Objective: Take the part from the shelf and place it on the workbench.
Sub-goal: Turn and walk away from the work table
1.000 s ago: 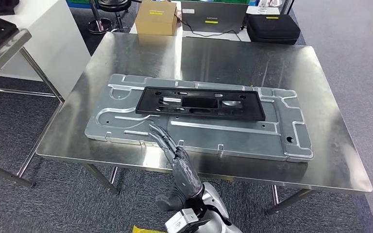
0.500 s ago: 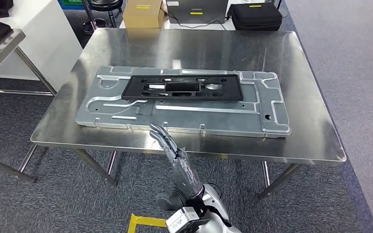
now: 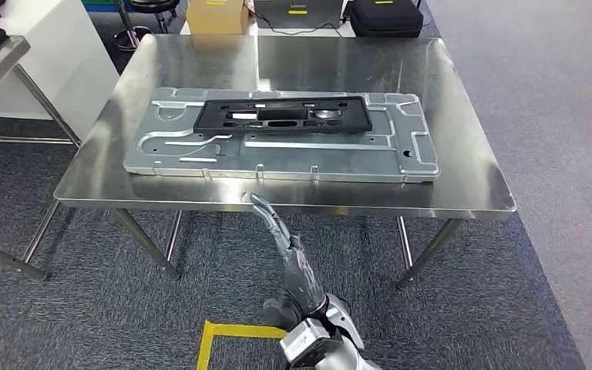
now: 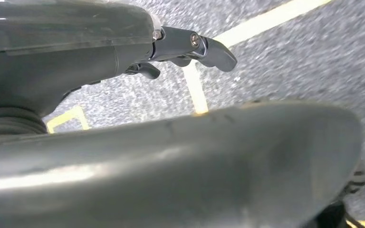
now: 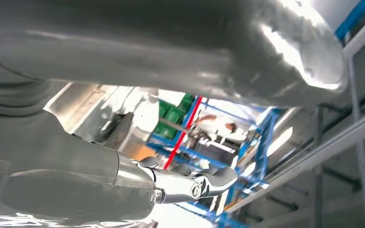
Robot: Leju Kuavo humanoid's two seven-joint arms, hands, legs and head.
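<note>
The black frame-shaped part (image 3: 281, 116) lies flat on a grey metal plate (image 3: 277, 160) on the steel workbench (image 3: 470, 196). My right hand (image 3: 277, 231) is raised in front of the bench's near edge, fingers stretched out and holding nothing. In the right wrist view its fingers (image 5: 190, 184) point up past the bench edge toward blue racks. My left hand (image 4: 123, 52) hangs over the carpet in the left wrist view, its fingers (image 4: 206, 46) apart with nothing in them.
Behind the bench stand a cardboard box (image 3: 216, 14), a laptop (image 3: 297, 8) and a black case (image 3: 385, 17). A second metal table (image 3: 0, 62) and a white cabinet (image 3: 69, 54) are at the left. Yellow tape (image 3: 220, 335) marks the carpet near my body.
The whole picture has shifted: the camera has backed away and the bench looks farther off. My right hand, earlier over the plate's near edge, is now short of the bench edge.
</note>
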